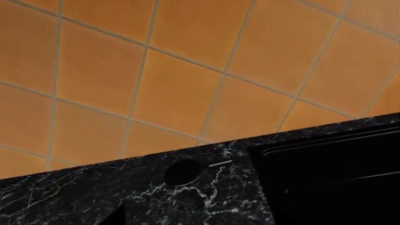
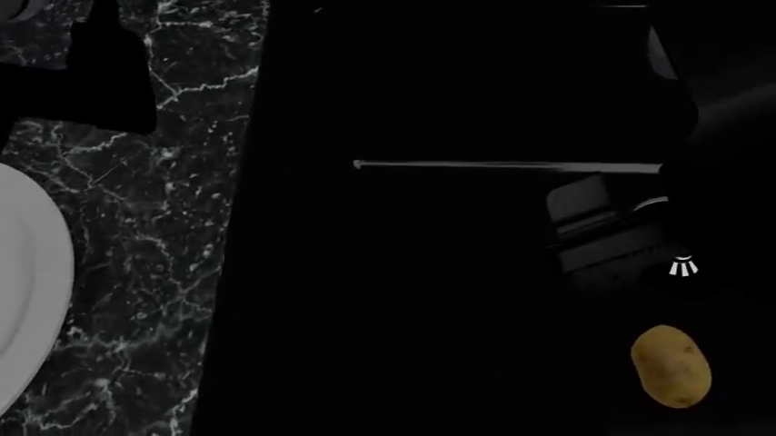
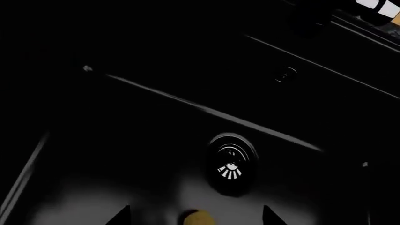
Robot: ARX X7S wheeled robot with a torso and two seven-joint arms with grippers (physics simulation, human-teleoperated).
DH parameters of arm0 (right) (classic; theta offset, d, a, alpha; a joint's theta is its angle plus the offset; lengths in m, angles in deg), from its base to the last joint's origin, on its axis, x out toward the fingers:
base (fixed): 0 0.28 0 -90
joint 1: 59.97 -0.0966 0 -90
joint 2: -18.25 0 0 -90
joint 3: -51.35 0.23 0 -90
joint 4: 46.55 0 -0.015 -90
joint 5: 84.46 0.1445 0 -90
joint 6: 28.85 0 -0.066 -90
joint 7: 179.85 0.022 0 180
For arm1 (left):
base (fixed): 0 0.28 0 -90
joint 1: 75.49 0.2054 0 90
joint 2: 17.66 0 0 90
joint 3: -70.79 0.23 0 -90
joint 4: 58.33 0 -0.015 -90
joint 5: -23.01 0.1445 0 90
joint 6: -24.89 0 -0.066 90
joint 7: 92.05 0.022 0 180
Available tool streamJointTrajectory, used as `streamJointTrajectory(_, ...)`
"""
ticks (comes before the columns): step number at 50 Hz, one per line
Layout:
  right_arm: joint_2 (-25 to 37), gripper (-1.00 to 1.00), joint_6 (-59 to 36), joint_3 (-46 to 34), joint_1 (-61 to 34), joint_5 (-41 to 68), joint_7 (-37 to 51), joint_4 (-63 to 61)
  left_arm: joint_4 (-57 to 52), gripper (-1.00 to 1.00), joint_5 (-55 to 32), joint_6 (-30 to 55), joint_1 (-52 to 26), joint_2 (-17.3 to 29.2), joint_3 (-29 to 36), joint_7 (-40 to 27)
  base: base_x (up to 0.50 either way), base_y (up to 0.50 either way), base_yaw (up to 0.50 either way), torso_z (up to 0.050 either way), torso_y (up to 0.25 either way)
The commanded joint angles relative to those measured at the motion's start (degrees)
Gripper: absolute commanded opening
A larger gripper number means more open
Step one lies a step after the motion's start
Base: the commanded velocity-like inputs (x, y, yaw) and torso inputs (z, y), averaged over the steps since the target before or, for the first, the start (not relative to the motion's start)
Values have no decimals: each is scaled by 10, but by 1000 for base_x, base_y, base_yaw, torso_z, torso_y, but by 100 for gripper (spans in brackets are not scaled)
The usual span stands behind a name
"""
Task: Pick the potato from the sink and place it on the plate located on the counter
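Observation:
The potato (image 2: 671,365), small, oval and yellow-tan, lies on the floor of the black sink (image 2: 424,300) at its near right. My right gripper (image 3: 196,221) hangs over the basin with its jaws open wide. Its dark fingertips (image 3: 122,216) show on either side of the potato's tip (image 3: 196,218), just short of the round drain (image 3: 231,161). The white plate (image 2: 24,291) lies on the black marble counter (image 2: 158,227) at the far left. My left gripper (image 1: 194,220) is over the counter's back strip. Only one dark fingertip (image 1: 117,218) shows, set wide.
An orange tiled wall (image 1: 187,70) rises behind the counter (image 1: 93,197). A round hole (image 1: 183,171) is in the counter beside the sink's back corner (image 1: 331,178). A pale ridge line (image 2: 510,165) crosses the basin. My left arm (image 2: 109,73) is a dark shape above the plate.

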Motion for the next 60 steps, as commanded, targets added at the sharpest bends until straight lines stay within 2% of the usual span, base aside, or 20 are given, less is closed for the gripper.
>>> streamJointTrajectory(1,-10,100,4,-3,-8,-41,-21,-7,-6,100,-54,0,-2,0,-14,-36,0,0,0,0,0)
streamJointTrajectory(12,-11,100,1,-29,-30,-30,-18,6,-2,100,-52,0,-7,0,-19,-34,0,0,0,0,0)
streamJointTrajectory(23,5,100,-33,-189,-129,163,56,111,-8,100,-57,0,-11,0,-27,-30,0,0,0,0,0)
streamJointTrajectory(28,8,100,-38,-232,-155,187,45,130,-10,100,-80,0,-13,0,-33,-46,0,0,0,0,0)
streamJointTrajectory(36,0,100,-42,-295,-185,86,-101,172,-10,100,-101,0,-16,0,-31,-64,0,0,0,0,0)
streamJointTrajectory(47,-48,100,-21,-364,-185,-150,-346,234,-7,100,-106,0,-16,0,-24,-74,0,0,0,0,0)
streamJointTrajectory(60,-114,100,42,-461,-177,-315,-542,340,-5,100,-113,0,-13,0,-22,-78,0,0,0,0,0)
